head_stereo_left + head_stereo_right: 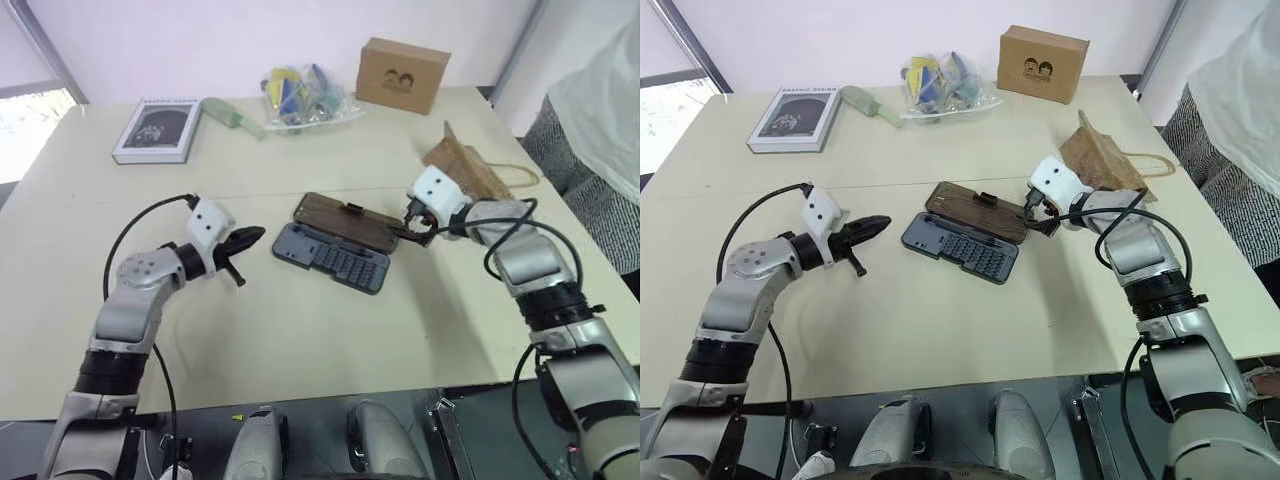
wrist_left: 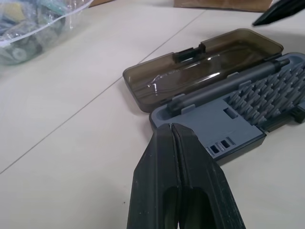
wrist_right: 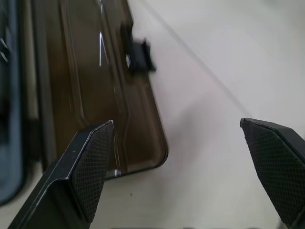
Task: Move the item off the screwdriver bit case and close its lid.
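A wide table (image 1: 300, 330) with a pale cream top takes most of the room in view, and a thin seam runs across its middle. Behind its far edge stands a plain white wall (image 1: 250, 30). Past the far left corner a window (image 1: 35, 110) gives bright daylight. A grey frame post (image 1: 1160, 45) rises near the far right corner.
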`<state>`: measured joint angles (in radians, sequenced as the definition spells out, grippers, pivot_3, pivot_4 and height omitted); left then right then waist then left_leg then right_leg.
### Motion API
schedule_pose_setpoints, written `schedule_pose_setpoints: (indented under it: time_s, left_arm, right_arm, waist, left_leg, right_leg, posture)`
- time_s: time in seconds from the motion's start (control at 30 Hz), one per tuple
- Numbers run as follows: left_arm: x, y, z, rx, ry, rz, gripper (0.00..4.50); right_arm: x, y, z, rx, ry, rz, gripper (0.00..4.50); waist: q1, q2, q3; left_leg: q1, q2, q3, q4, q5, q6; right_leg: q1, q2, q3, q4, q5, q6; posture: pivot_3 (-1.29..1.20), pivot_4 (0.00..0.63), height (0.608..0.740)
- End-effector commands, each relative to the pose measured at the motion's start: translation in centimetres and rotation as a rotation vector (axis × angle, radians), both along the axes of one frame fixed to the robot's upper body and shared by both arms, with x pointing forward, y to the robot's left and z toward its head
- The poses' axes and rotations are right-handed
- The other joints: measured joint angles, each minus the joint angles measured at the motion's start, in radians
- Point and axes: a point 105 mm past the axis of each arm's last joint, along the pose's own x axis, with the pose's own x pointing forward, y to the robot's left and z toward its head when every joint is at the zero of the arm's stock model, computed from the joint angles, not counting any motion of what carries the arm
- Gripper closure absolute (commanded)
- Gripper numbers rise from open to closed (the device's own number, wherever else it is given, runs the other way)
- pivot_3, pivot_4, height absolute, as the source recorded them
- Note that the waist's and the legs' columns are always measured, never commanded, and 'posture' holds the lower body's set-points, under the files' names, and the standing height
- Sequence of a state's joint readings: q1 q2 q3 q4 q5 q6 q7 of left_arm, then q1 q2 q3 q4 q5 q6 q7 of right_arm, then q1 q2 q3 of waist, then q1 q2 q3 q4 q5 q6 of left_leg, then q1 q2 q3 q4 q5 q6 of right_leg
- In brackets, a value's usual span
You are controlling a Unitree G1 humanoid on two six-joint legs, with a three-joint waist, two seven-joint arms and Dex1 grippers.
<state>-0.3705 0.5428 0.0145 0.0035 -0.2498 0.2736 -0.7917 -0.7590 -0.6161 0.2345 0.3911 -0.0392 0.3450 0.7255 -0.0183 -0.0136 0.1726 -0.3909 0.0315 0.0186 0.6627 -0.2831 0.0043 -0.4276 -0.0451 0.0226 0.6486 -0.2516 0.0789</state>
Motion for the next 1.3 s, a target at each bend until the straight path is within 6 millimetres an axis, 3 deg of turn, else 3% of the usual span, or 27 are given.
schedule_pose_setpoints:
  time_s: [0.03,0.3,0.33,0.4,0.63,0.97,1.3]
  left_arm:
    - [-0.3,-0.1,1.2,-0.005,-0.05,0.006,4.5]
    - [-0.7,0.0,1.1,-0.008,-0.053,0.027,4.5]
    - [-0.8,0.0,1.1,-0.008,-0.054,0.031,4.5]
    - [-0.8,0.1,1.0,-0.008,-0.056,0.037,4.5]
    - [-0.6,0.4,1.3,-0.01,-0.073,0.063,4.5]
    - [-0.3,0.7,1.6,-0.011,-0.093,0.086,4.5]
    - [0.3,0.9,2.0,0.002,-0.105,0.078,4.5]
  right_arm:
    - [1.2,0.3,0.3,0.021,-0.025,-0.003,0.06]
    - [2.5,0.6,-0.6,0.042,0.004,-0.003,0.06]
    - [2.6,0.6,-0.7,0.043,0.011,-0.005,0.29]
    - [2.6,0.7,-1.0,0.043,0.027,0.003,0.86]
    - [2.8,0.7,-1.9,0.047,0.075,0.006,4.45]
    - [2.1,1.5,-2.5,-0.045,0.084,0.122,4.45]
    - [-0.1,5.4,-0.2,-0.219,-0.053,0.53,4.45]
  waist:
    - [-0.002,0.0,0.0]
    - [0.0,0.0,0.0]
    - [0.0,0.0,0.0]
    - [0.0,0.0,0.0]
    - [-0.002,0.0,0.0]
    - [-0.011,-0.001,-0.001]
    - [-0.026,-0.001,0.0]
  left_leg:
    - [0.0,0.0,0.0,0.0,0.0,0.0]
    - [0.0,0.0,0.0,0.0,0.0,0.0]
    - [0.0,0.0,0.0,0.0,0.0,0.0]
    - [0.0,0.0,0.0,0.0,0.0,0.0]
    - [0.0,0.0,0.0,0.0,0.0,0.0]
    - [0.002,0.001,0.001,0.0,0.0,0.0]
    - [0.001,0.001,0.001,-0.001,0.0,0.0]
  right_leg:
    - [0.0,0.0,0.0,0.0,0.0,0.0]
    - [0.0,-0.001,0.0,0.0,0.0,0.0]
    - [0.0,-0.001,0.0,0.0,0.0,0.0]
    - [0.0,-0.001,0.0,0.0,0.0,0.0]
    - [0.0,-0.001,0.0,0.001,0.0,0.0]
    - [0.001,-0.001,0.0,0.001,0.001,-0.001]
    - [0.0,-0.001,0.0,0.001,0.001,-0.001]
  posture:
    - [0.0,0.15,0.74]
    - [0.0,0.15,0.74]
    - [0.0,0.15,0.74]
    - [0.0,0.15,0.74]
    - [0.0,0.15,0.74]
    - [0.0,0.15,0.74]
    - [0.0,0.15,0.74]
